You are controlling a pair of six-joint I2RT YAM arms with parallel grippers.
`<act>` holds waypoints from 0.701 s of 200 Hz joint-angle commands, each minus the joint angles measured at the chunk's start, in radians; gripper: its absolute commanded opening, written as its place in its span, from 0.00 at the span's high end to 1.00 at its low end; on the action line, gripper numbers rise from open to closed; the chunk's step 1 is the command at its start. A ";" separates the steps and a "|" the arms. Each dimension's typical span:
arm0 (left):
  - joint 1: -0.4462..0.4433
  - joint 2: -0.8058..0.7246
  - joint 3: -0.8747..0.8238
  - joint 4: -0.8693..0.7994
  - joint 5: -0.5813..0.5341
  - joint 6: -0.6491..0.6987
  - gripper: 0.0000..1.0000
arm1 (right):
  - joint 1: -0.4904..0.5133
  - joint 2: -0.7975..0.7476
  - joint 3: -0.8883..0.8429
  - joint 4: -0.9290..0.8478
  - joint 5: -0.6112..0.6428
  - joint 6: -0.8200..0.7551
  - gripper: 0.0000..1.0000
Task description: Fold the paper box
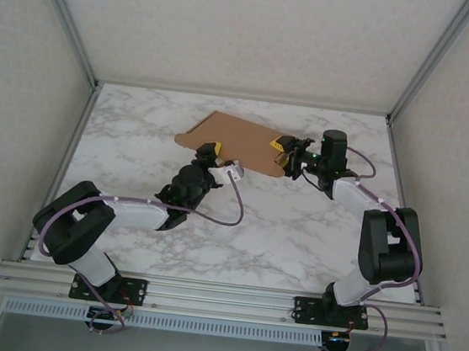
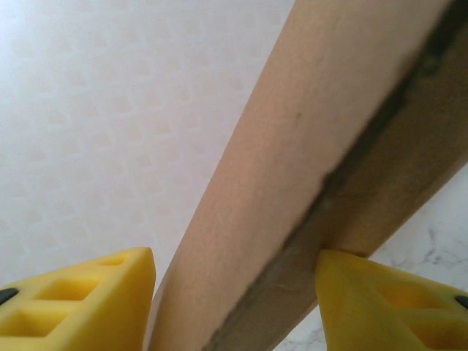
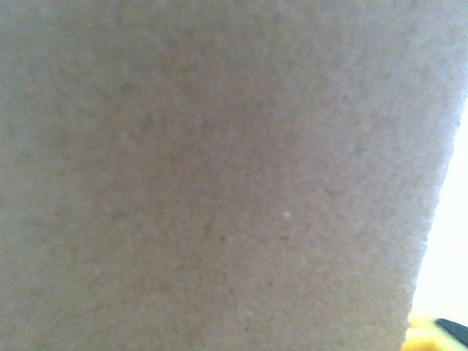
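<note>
I am working with two arms and two grippers on one paper box [image 1: 234, 137], the single brown cardboard sheet that is raised above the far middle of the marble table [image 1: 296, 233]. My left gripper [image 1: 209, 150] is sitting at the sheet's near left edge, and my right gripper [image 1: 286, 153] is sitting at its right edge.

In the left wrist camera I am counting two yellow fingers [image 2: 73, 300], one on each side of a raised strip of cardboard. Both are standing open around it, so my left gripper is not clamping the paper box.

The right side is proving harder to read. In the right wrist camera the cardboard is sitting so close to the lens that it is blurring into a plain tan surface. One finger tip [image 3: 431, 333] is peeking in at the bottom right corner, cut off by the frame. From above, the right gripper's tips are looking too small to judge, so I cannot tell whether it is gripping.
</note>
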 commanded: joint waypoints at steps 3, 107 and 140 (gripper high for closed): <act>0.007 0.029 -0.005 0.060 -0.093 0.076 0.39 | 0.027 -0.041 0.019 0.050 -0.101 0.049 0.48; 0.000 0.007 0.028 -0.072 0.006 0.174 0.34 | 0.030 -0.063 0.025 0.049 -0.136 0.048 0.46; 0.000 -0.034 0.049 -0.179 0.031 0.153 0.43 | 0.030 -0.069 0.037 0.008 -0.145 0.012 0.45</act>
